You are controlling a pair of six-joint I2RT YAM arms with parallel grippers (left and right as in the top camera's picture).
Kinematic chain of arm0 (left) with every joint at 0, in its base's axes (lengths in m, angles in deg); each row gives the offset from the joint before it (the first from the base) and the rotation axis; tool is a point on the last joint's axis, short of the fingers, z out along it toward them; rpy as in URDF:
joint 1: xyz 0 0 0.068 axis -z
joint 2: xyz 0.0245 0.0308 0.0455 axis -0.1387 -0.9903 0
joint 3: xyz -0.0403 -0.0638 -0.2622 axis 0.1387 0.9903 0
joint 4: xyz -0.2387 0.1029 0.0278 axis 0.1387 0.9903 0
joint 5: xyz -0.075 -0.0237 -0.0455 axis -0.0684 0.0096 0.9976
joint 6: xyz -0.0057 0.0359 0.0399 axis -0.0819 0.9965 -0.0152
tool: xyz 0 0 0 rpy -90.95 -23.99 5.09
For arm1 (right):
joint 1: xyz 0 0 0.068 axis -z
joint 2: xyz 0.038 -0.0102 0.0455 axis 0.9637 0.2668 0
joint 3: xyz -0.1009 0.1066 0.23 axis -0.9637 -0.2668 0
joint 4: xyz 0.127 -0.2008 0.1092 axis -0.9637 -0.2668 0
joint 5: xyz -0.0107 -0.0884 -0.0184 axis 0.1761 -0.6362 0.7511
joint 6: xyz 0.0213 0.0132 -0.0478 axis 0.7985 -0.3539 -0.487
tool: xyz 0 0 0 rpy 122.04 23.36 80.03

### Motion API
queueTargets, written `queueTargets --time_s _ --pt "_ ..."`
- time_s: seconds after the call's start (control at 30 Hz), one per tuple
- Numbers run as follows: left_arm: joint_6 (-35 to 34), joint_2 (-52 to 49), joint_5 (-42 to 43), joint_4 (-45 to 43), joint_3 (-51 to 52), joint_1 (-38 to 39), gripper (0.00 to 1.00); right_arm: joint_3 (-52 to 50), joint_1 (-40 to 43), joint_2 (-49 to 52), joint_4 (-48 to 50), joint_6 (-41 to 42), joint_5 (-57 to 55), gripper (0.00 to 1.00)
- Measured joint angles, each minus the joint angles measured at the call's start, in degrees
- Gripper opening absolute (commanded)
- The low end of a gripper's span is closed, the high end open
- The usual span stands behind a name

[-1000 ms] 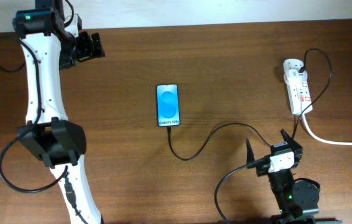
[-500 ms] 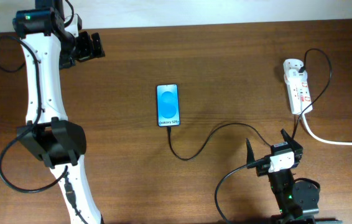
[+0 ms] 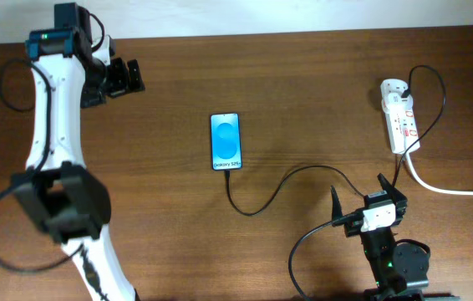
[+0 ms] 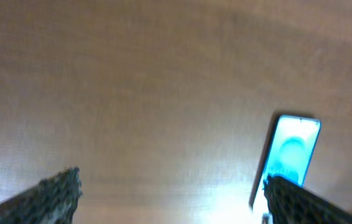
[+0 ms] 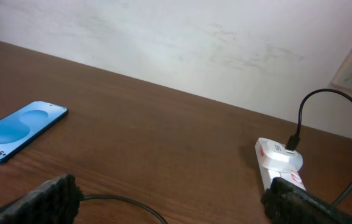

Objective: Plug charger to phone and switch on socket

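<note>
Looking down from overhead, the phone [image 3: 226,141] lies flat near the middle of the brown counter [image 3: 303,75], screen up and lit blue. A thin black cable [image 3: 282,179] starts at the phone's near short edge, loops toward the front, then curves right past the right hand [image 3: 358,194] and up to the power strip [image 3: 400,117]. Whether its tip sits in the phone's port cannot be told. The power strip lies by the right edge, well apart from the phone, with a black plug [image 3: 389,94] in its far end and a thick white cord [image 3: 454,189] running off to the right. The left hand [image 3: 136,76] hangs over the far left corner, fingers apart and empty. The right hand stands at the front right, fingers apart, gripping nothing.

From the left wrist, the picture is blurred. The left hand [image 4: 176,199] shows two dark fingers spread wide at the lower corners, with bare counter [image 4: 132,93] between them. The phone [image 4: 291,155] glows just above the right-side finger.

From the right wrist, the right hand [image 5: 173,202] is spread wide, nothing between its fingers. The cable [image 5: 126,202] crosses the counter low between them. The phone [image 5: 20,130] lies at left, the power strip [image 5: 278,165] at right with the plug [image 5: 292,144] in its top, under a pale wall [image 5: 163,37]. The switches are too small to read.
</note>
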Motion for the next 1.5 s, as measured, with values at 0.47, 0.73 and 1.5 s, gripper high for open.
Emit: queueTargets --time_s 0.47,0.73,1.5 --pt "10.95 68.06 -0.33 -63.12 83.34 0.83 0.99 0.00 0.00 -0.09 -0.02 -0.04 -0.44 0.98" --pt "13.70 104.13 -2.21 -73.44 109.18 2.91 0.99 0.00 0.00 -0.20 -0.02 -0.02 -0.46 0.98" --pt "20.41 123.05 -3.82 -70.44 124.54 5.49 0.99 0.00 0.00 -0.20 -0.02 0.00 -0.44 0.98"
